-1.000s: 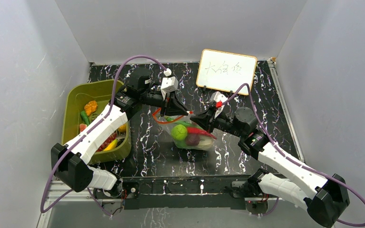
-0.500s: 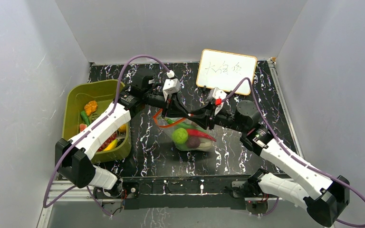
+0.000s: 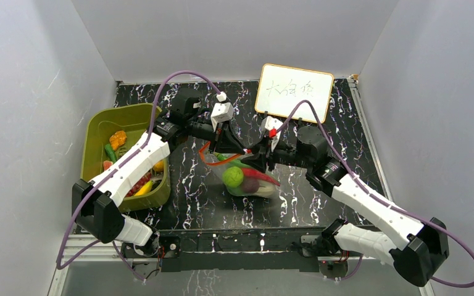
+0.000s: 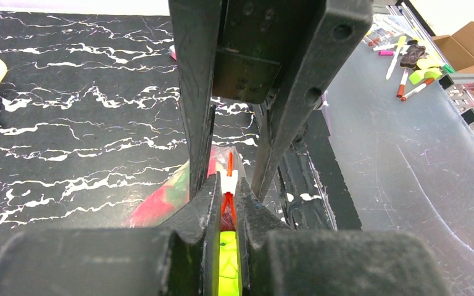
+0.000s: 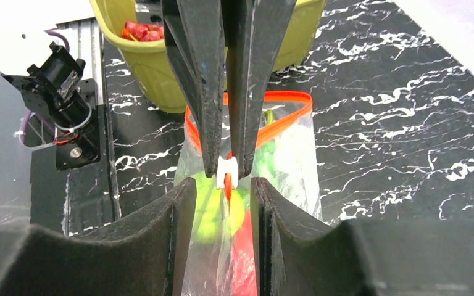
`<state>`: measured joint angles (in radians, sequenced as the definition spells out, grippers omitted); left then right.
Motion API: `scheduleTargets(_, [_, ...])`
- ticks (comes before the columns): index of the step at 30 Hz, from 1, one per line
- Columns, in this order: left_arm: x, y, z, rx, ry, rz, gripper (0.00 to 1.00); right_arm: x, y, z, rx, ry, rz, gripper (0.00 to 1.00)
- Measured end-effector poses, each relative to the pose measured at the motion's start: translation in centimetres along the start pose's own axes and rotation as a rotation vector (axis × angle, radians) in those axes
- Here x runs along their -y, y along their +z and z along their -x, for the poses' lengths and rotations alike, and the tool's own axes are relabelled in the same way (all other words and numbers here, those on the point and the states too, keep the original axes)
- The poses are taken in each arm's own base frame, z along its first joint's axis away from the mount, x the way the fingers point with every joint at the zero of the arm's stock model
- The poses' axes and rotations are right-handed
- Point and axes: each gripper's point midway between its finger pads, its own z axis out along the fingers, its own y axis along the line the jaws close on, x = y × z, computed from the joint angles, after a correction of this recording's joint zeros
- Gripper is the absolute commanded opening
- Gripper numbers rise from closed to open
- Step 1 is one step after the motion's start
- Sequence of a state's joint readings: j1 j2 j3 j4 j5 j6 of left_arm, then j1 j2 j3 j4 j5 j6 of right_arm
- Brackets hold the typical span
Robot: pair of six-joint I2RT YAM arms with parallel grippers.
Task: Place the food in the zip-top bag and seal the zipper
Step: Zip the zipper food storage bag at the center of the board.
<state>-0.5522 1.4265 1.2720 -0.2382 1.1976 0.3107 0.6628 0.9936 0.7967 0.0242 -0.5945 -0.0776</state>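
- The left hand (image 4: 225, 192) is pressing its fingers together on the zipper (image 5: 287, 95), just beside the white slider (image 5: 227, 165), apparently anchoring the mouth against a pull.
- The right hand (image 5: 224, 185) is standing spread, its fingers straddling the slider without touching it, probably readying a grip for sealing.
- The zip-top bag (image 3: 265, 188) is hanging by its zipper over the middle of the surface (image 3: 327, 203), holding food (image 3: 233, 176), its mouth partly gaping.
- Both arms are reaching inward from the near corners, the left passing over the basket (image 3: 92, 132) at the left edge, with the hands meeting tip to tip.
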Motion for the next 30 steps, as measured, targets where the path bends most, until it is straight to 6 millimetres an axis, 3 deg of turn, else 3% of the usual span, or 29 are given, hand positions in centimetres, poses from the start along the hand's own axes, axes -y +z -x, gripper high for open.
scheduleTargets(3, [0.0, 0.0, 0.0, 0.000, 0.005, -0.001, 0.00, 0.0, 0.3, -0.8, -0.021, 0.016, 0.009, 0.22])
scheduleTargets(6, [0.1, 0.0, 0.0, -0.002, 0.006, -0.003, 0.00, 0.1, 0.4, -0.7, -0.019, 0.019, 0.007, 0.00])
scheduleTargets(30, [-0.3, -0.5, -1.6, -0.069, -0.012, 0.046, 0.00, 0.5, -2.1, -0.1, 0.107, 0.073, -0.144, 0.00])
